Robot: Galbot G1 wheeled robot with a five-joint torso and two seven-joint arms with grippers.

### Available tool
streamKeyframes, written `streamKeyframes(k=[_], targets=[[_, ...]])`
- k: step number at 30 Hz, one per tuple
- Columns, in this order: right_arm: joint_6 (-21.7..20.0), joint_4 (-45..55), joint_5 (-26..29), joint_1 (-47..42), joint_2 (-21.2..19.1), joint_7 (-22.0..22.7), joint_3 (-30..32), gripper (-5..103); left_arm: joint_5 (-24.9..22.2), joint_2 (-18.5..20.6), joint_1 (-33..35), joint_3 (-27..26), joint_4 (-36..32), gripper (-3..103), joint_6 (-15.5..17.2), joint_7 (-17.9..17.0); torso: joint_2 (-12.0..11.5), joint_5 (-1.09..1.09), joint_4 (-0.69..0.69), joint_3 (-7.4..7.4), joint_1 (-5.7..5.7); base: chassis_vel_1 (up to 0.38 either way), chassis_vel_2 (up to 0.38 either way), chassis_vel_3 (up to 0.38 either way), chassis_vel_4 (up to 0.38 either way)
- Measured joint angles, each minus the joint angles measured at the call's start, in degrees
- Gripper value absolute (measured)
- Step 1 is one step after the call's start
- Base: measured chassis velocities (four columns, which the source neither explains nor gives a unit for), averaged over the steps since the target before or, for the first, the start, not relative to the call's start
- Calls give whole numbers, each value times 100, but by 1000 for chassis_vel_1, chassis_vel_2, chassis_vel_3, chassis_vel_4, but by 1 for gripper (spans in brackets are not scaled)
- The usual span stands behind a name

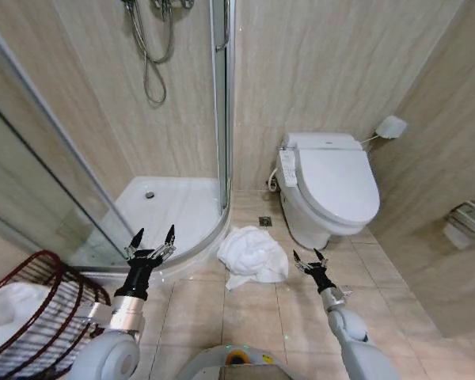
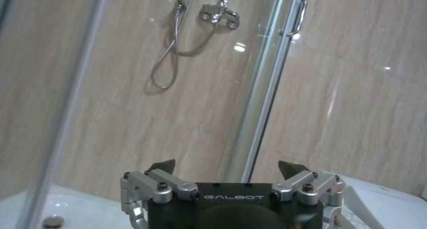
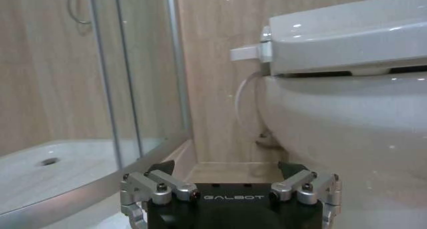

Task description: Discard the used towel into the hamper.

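Right tool point(image 1: 309, 256) open, towel point(image 1: 252, 255) just left, hamper point(image 1: 39, 317) far left

Black GALBOT-marked tool point(image 2: 227, 170), silver screwed knuckles, grey arms

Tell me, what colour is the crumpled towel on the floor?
White. The towel shows best in the head view, lying between shower and toilet.

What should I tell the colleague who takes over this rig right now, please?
Left gripper: open, empty, raised over the shower tray's edge.
Right gripper: open, empty, just right of the towel.
Used towel: crumpled on the floor tiles between shower tray and toilet, untouched.
Hamper: on the robot's left; something white already lies inside.
Done: nothing yet.
Left: grasp the towel, drop it into the hamper.
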Motion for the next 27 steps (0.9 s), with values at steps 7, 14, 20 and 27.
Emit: streamKeyframes(k=[7, 14, 20, 27], targets=[[47, -117, 169, 11, -91, -257, 26, 100, 0, 0, 2, 0, 0, 100, 0, 0, 1, 0, -2, -2, -1, 28, -18, -39, -11], [1, -178, 217, -1, -124, 85, 53, 100, 0, 0, 1, 0, 0, 100, 0, 0, 0, -1, -1, -2, -1, 28, -7, -10, 18], [-38, -207, 272, 0, -137, 199, 71, 100, 0, 0, 1, 0, 0, 100, 0, 0, -28, -1, 0, -34, -1, 11, 8, 8, 6], [-44, -207, 278, -17, -151, 227, 82, 100, 0, 0, 1, 0, 0, 100, 0, 0, -68, 0, -1, -75, -1, 72, 66, 66, 65]])
